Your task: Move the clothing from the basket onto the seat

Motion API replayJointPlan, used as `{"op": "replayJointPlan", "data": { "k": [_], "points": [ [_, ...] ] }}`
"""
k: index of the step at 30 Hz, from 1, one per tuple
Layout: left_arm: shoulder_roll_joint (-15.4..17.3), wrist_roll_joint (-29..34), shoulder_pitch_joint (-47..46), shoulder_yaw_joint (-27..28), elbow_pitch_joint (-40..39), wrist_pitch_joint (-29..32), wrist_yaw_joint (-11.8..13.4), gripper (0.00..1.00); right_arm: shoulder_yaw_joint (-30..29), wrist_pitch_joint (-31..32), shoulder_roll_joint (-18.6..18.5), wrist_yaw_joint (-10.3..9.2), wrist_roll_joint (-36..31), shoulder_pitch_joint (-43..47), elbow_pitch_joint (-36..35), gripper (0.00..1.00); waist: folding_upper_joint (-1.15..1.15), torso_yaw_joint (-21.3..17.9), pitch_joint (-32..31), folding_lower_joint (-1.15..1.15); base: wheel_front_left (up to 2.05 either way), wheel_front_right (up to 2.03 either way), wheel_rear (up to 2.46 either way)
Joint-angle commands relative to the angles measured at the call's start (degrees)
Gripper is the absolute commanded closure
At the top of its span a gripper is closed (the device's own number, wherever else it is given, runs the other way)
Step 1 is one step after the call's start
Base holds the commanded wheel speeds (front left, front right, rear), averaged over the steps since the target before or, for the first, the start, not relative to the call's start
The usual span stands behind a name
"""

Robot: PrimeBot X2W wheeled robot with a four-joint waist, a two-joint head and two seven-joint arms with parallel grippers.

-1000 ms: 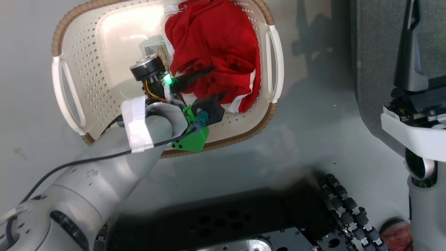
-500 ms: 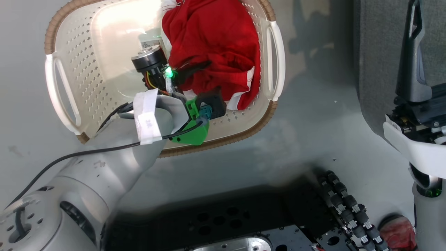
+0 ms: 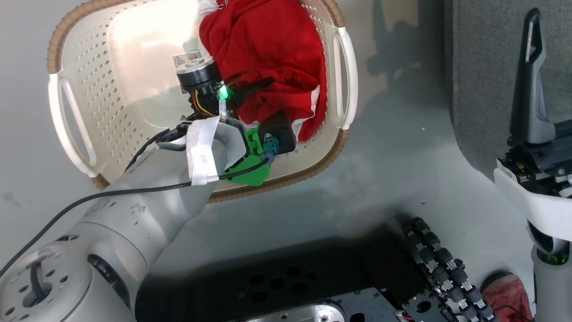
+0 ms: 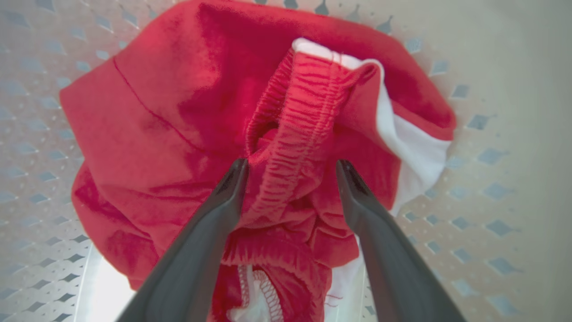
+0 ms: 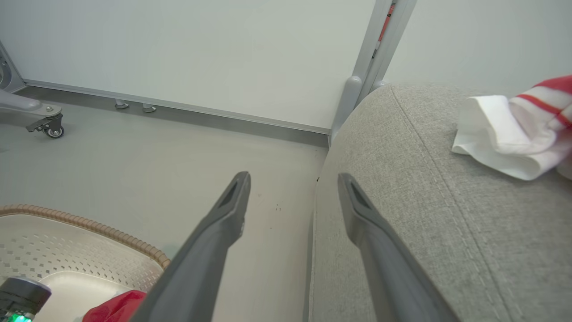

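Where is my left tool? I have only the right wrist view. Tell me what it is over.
Observer: The left tool is open inside the basket. Its fingers stand either side of the gathered waistband of the red shorts, not closed on it.
Operator: Report where the shorts lie in the basket.
Observer: They are heaped in the half nearer the seat. A sticker shows on the floor of the other half.
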Motion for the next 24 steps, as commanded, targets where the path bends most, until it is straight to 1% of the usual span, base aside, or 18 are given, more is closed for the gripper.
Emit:
{"op": "replayJointPlan", "data": {
  "k": [1, 3, 5, 6, 7, 12, 15, 22, 24],
  "points": [
    [-0.05, 0.25, -0.84, 0.02, 0.54, 0.00, 0.25, 0.00, -0.34, -0.11, -0.08, -0.06, 0.30, 1.03, -0.41, 0.00, 0.00, -0.33, -0.02, 0.00, 0.00, 0.00, 0.00],
    [-0.22, 0.37, -0.88, -0.05, 1.23, -0.01, 0.33, 0.00, -0.67, -0.11, 0.05, -0.06, 0.45, 1.54, -0.73, 0.00, 0.00, -0.51, -0.01, 0.00, 0.00, 0.00, 0.00],
    [-0.38, 0.68, -1.12, -0.14, 1.54, -0.01, 0.64, 0.54, -0.85, -0.11, 0.13, -0.06, 0.49, 2.06, -1.01, 0.00, 0.00, -0.61, 0.08, 0.00, 0.00, 0.00, 0.00],
    [-0.46, 0.80, -1.20, -0.17, 1.83, 0.00, 1.19, 0.73, -0.96, -0.11, 0.14, -0.06, 0.47, 2.22, -1.20, 0.00, 0.00, -0.59, 0.15, 0.00, 0.00, 0.00, 0.00],
    [-0.53, 0.87, -1.23, -0.19, 1.95, 0.00, 1.41, 1.00, -1.02, -0.11, 0.15, -0.06, 0.43, 2.42, -1.33, 0.00, 0.00, -0.56, 0.21, 0.00, 0.00, 0.00, 0.00],
    [-0.93, 1.00, -1.54, -0.31, 3.51, 0.00, 2.43, 1.00, -0.74, -0.11, 0.29, -0.06, 0.32, 2.34, -1.42, 0.00, 0.00, -0.26, 0.57, 0.00, 0.00, 0.00, 0.00],
    [-1.05, 0.60, -1.76, -0.07, 3.09, 0.00, 3.68, 1.00, -0.70, -0.11, 0.40, -0.06, 0.59, 1.25, -1.29, 0.00, 0.00, 0.07, 0.66, 0.00, 0.00, 0.00, 0.00],
    [-0.17, -0.57, -2.26, 1.39, -0.41, -0.01, 6.02, 1.00, -0.19, -0.11, 0.80, -0.06, 1.12, -2.39, -0.06, 0.00, 0.00, 0.64, 0.03, 0.00, 0.00, 0.00, 0.00],
    [0.67, -1.29, -1.97, 2.35, -2.94, -0.01, 7.01, 1.00, 0.53, -0.11, 1.24, -0.06, 1.09, -4.65, 0.49, 0.00, 0.00, 0.62, -0.79, 0.00, 0.00, 0.00, 0.00]
  ]
}}
